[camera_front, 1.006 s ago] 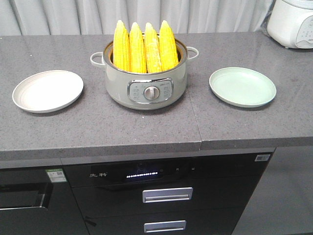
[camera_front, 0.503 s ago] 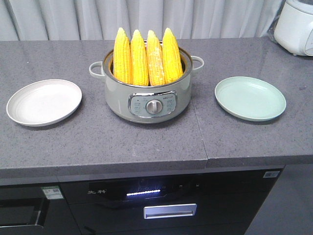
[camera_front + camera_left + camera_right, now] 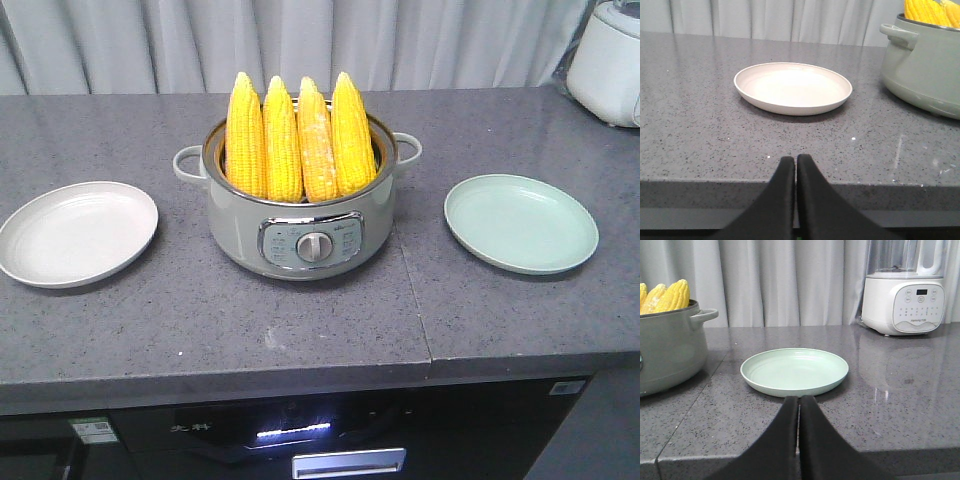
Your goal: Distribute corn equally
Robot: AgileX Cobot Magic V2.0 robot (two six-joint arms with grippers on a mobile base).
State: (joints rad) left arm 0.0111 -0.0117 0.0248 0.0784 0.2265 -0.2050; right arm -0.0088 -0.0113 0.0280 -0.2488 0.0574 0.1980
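While the counter has drifted nearer in frame, left gripper and right gripper sit clenched, empty; corn untouched, upper centre.

I see a grey speckled stone desk, its seam a little toward 3 o'clock of centre. Pale pleated curtains hang behind it at 12 o'clock. At 6 o'clock, a dark cabinet front carries a glowing white strip and a metal drawer handle.
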